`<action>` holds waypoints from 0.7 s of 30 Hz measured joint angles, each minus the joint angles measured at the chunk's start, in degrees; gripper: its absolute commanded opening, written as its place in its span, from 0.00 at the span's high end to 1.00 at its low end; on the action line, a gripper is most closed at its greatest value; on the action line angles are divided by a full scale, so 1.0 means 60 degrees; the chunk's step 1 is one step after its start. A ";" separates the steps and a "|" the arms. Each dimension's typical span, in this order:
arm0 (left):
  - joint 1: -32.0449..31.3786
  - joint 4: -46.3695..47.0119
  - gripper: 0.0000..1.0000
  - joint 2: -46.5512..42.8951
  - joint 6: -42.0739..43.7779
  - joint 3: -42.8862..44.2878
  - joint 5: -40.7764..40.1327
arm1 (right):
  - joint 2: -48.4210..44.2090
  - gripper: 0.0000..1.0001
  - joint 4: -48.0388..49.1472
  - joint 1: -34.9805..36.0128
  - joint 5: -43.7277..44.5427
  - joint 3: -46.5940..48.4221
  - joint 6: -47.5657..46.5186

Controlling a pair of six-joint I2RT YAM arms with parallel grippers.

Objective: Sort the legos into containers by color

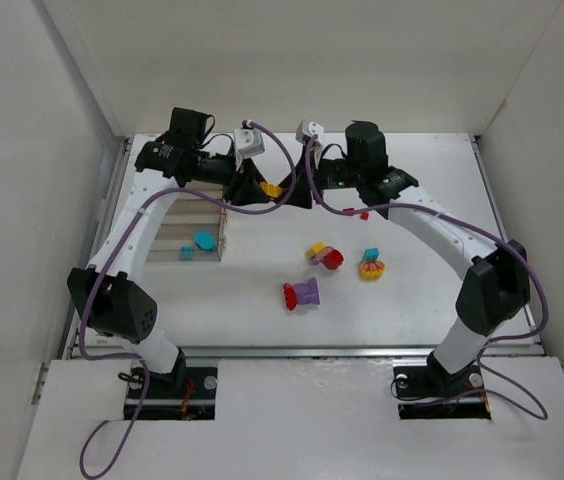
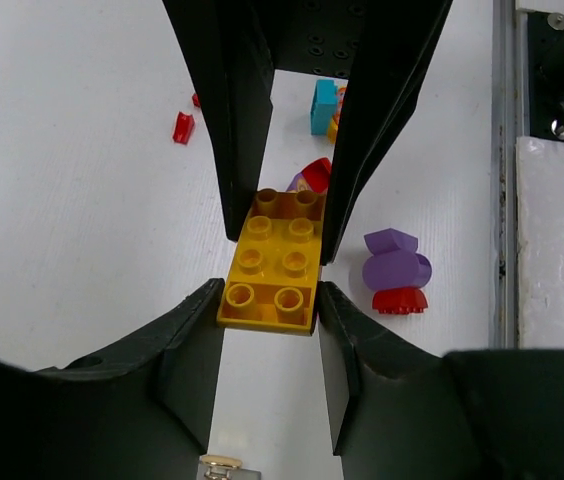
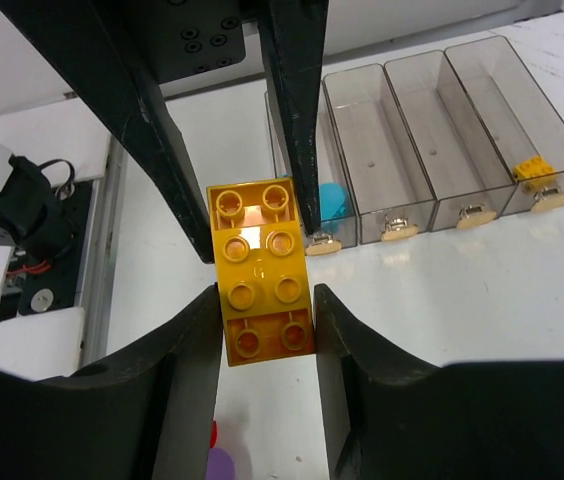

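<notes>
Left wrist view: left hand (image 2: 269, 292) and right hand (image 3: 266, 293) both clamp the yellow brick (image 2: 272, 260) at opposite ends, its long axis running hand to hand. Containers (image 3: 417, 140) lie nearer the left arm.

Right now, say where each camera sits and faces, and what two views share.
Top external: above and behind, looking down on the table; left arm and right arm show.
Left wrist: faces a purple clump; left gripper below, right gripper above.
Right wrist: faces the bins; right gripper below.
Shared: both wrist views show the yellow brick, gripped from both ends.
</notes>
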 measured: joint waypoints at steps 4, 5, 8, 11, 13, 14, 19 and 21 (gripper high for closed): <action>0.0000 0.0015 1.00 0.0047 -0.0339 0.0007 -0.0025 | -0.0011 0.51 -0.0015 -0.0004 0.0047 0.0000 0.0004; 0.0000 0.0044 1.00 0.0069 -0.0404 0.0007 -0.0051 | -0.0011 0.01 -0.0029 0.0000 0.0124 0.0000 0.0011; -0.0004 0.0346 1.00 0.0102 -0.0710 -0.0058 -0.0270 | -0.0011 0.00 -0.0036 0.0018 0.0637 -0.0007 0.0189; 0.0047 0.1155 1.00 0.0084 -0.1341 -0.0474 -0.0743 | -0.0015 0.00 -0.0036 -0.0007 0.1683 -0.0011 0.0685; 0.0255 0.1800 1.00 0.0087 -0.2062 -0.0885 -0.1235 | -0.0036 0.00 -0.0036 -0.0051 0.2594 -0.0029 0.1104; 0.0430 0.2073 1.00 0.0131 -0.2466 -0.1005 -0.1614 | -0.0073 0.00 -0.0055 -0.0091 0.3111 -0.0047 0.1337; 0.1421 0.2994 1.00 0.1224 -0.4044 -0.0280 -0.3636 | -0.0390 0.00 -0.0076 -0.0441 0.5497 -0.0211 0.2004; 0.1738 0.3271 1.00 0.1967 -0.4488 0.0324 -0.4353 | -0.0474 0.00 -0.0069 -0.0576 0.6000 -0.0211 0.2124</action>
